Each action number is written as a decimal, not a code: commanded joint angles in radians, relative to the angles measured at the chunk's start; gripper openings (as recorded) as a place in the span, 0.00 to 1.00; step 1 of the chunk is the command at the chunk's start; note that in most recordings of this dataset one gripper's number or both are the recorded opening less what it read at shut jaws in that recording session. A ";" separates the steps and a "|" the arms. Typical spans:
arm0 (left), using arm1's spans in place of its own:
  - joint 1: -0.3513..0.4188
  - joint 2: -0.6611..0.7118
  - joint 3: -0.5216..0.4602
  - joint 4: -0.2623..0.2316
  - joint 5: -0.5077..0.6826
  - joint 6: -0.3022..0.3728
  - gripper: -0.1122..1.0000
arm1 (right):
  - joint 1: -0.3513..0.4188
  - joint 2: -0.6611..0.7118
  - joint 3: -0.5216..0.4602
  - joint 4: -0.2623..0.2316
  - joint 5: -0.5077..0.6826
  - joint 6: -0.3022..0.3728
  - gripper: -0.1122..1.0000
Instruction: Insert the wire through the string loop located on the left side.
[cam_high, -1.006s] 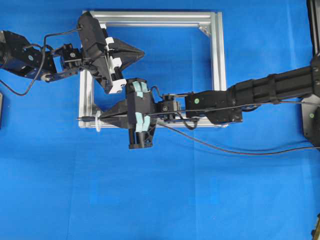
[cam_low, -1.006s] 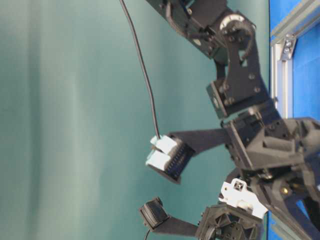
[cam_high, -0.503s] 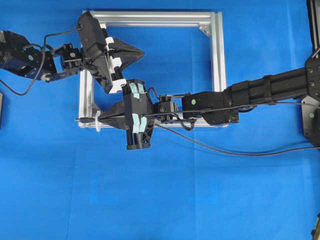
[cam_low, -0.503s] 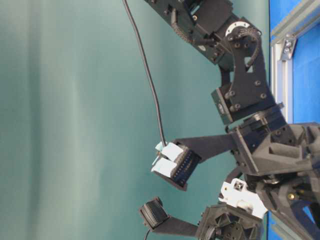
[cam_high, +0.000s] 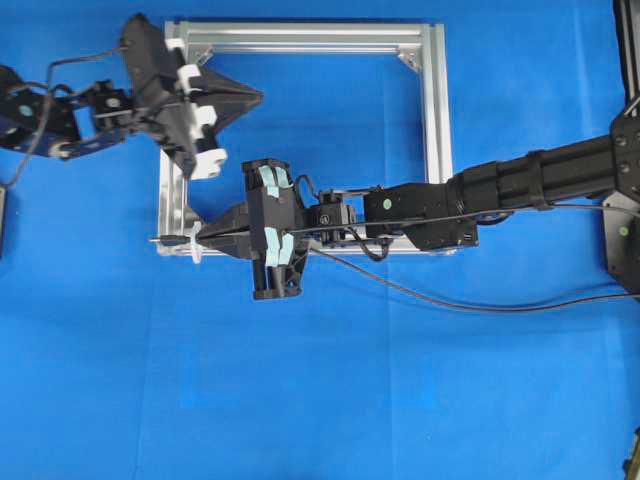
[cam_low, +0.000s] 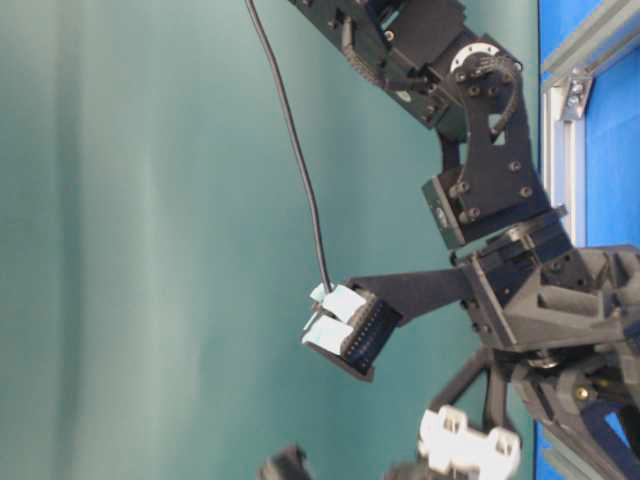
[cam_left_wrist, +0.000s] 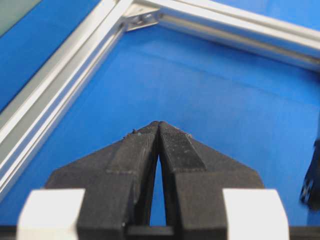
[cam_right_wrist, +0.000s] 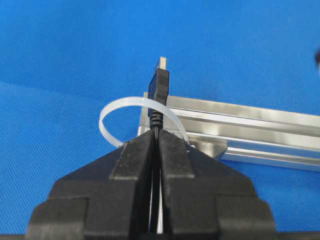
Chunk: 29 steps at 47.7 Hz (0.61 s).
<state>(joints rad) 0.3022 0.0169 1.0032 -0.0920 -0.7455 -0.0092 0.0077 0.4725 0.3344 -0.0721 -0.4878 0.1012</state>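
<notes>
My right gripper (cam_high: 203, 237) (cam_right_wrist: 155, 134) is shut on the wire (cam_high: 420, 293) just behind its black plug (cam_right_wrist: 160, 82). It sits at the frame's lower left corner and points left. The whitish string loop (cam_right_wrist: 112, 112) (cam_high: 196, 246) stands at that corner, right at the fingertips. Its band crosses the plug's neck, and the metal tip (cam_high: 157, 239) pokes out beyond it to the left. The rest of the wire trails right across the blue mat. My left gripper (cam_high: 258, 96) (cam_left_wrist: 159, 124) is shut on nothing, up by the frame's upper left corner and pointing right.
The silver aluminium frame (cam_high: 432, 120) (cam_left_wrist: 75, 75) (cam_right_wrist: 260, 125) lies flat on the blue mat. The right arm (cam_high: 520, 185) reaches over its lower bar from the right. The left arm (cam_high: 60, 110) comes in from the left edge. A dark object (cam_high: 2, 215) sits at the left border.
My left gripper has pulled back up and to the left, away from the right gripper. The right gripper slid slightly left with the wire, then held still.
</notes>
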 joint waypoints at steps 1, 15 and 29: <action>0.017 -0.078 0.051 0.002 -0.005 0.003 0.10 | 0.002 -0.021 -0.017 -0.002 -0.003 0.000 0.10; 0.049 -0.265 0.242 0.002 -0.005 0.003 0.10 | 0.002 -0.021 -0.015 -0.002 -0.003 0.002 0.10; 0.052 -0.382 0.345 0.002 0.009 0.003 0.10 | 0.002 -0.021 -0.015 -0.002 -0.003 0.000 0.10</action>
<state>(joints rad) 0.3497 -0.3405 1.3453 -0.0920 -0.7363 -0.0077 0.0077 0.4725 0.3344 -0.0721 -0.4878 0.1012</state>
